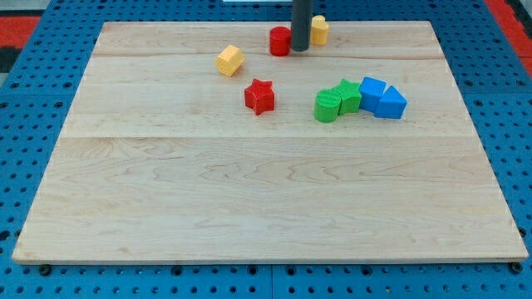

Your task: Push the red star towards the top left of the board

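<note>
Single camera view, one moment logged. Landmark for all positions below is the red star [259, 96], which lies on the bench [249, 216] in its upper half, a little toward the view's left of centre, resting flat and touching no other block. My tip [300, 49] is above the star and toward the view's right, well apart from it, near the bench's top edge; the dark rod comes straight down from the view's top. The end effector is just this bare rod, with no jaws to open or close, and it has hold of nothing. Directly above the star and slightly right sits a red cylinder [280, 41], just beside my tip on the tip's left; I cannot tell whether the two actually touch. Further right of the star and equally high sits a yellow block [319, 29], partly hidden behind the rod, shape not clear. Up and to the left of the star, near it, lies a yellow block [229, 60] that looks roughly hexagonal. To the star's right, at about the same height, is a tight row of four: a green cylinder [327, 106], then a green block [347, 95] with an irregular outline, then a blue cube-like block [371, 91], then a blue wedge-like block [391, 103], each touching or almost touching its neighbour. The bench rests on a blue perforated surface [33, 166].
</note>
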